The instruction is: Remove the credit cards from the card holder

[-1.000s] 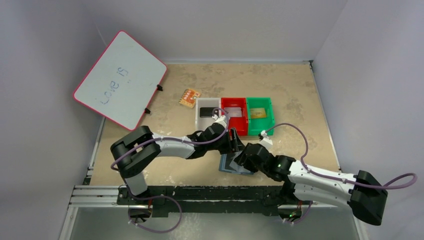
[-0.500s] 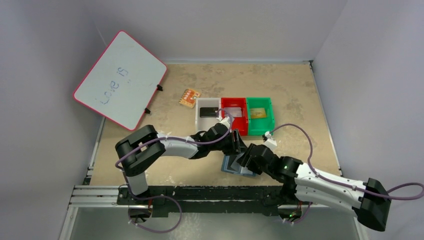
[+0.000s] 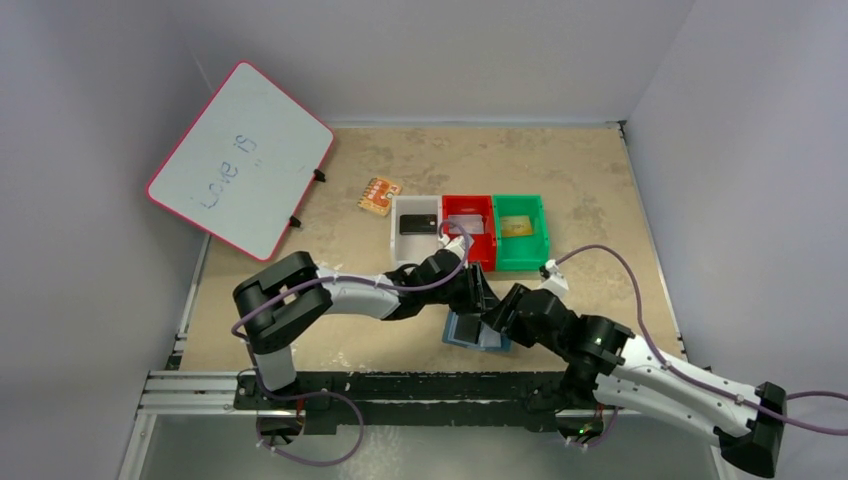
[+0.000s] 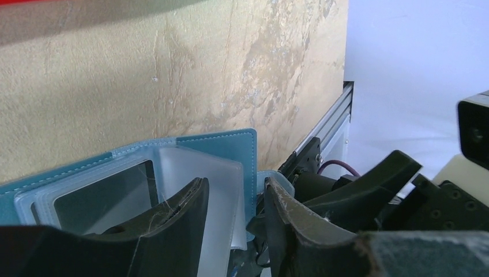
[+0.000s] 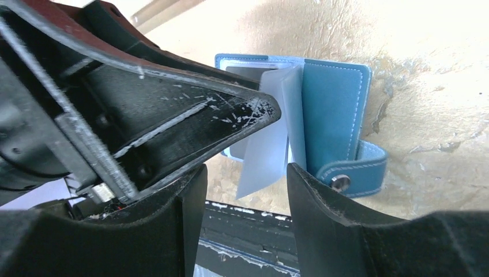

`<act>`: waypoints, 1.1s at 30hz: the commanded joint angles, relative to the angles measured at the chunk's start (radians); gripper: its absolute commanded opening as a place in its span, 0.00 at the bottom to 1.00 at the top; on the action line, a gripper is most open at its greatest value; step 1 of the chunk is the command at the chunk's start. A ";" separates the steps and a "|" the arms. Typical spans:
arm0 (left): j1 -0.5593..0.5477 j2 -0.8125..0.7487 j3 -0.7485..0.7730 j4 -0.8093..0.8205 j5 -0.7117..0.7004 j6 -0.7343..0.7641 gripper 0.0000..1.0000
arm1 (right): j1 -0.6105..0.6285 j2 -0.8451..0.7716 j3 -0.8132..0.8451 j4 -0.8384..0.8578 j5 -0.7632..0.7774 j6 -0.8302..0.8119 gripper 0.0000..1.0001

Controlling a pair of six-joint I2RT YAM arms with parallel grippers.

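The blue card holder (image 3: 475, 331) lies open on the table near the front edge. Its clear sleeves (image 4: 222, 184) fan up, and one sleeve holds a dark card (image 4: 104, 199). My left gripper (image 4: 233, 193) is open, one finger on the sleeves and the other at the holder's side tab. My right gripper (image 5: 245, 182) is also open, just in front of a raised sleeve (image 5: 265, 150) and beside the snap tab (image 5: 352, 173). A black credit card (image 3: 417, 224), a silver one (image 3: 467, 224) and a gold one (image 3: 516, 226) lie in the bins.
White (image 3: 397, 240), red (image 3: 492, 250) and green (image 3: 530, 258) bins stand in a row behind the grippers. An orange patterned square (image 3: 380, 194) lies further back. A whiteboard (image 3: 240, 160) leans at the back left. The metal rail (image 3: 400, 385) runs along the front edge.
The left jaws have narrowed over the holder's edge. The right jaws opened a little, and the right arm swung its elbow out to the right. The holder has stayed in place.
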 commanded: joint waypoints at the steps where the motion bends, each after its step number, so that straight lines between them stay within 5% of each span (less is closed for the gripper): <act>1: -0.044 0.011 0.039 0.005 0.031 -0.009 0.39 | -0.006 -0.050 0.091 -0.055 0.109 0.027 0.55; 14: -0.092 0.104 0.065 0.018 0.015 -0.025 0.37 | -0.004 -0.174 0.127 -0.188 0.186 0.090 0.49; 22: -0.096 0.159 0.061 0.010 -0.005 -0.027 0.38 | -0.006 -0.093 0.137 -0.262 0.215 0.195 0.50; 33: -0.098 0.102 0.128 -0.448 -0.356 0.093 0.34 | -0.006 0.009 0.144 -0.325 0.261 0.279 0.40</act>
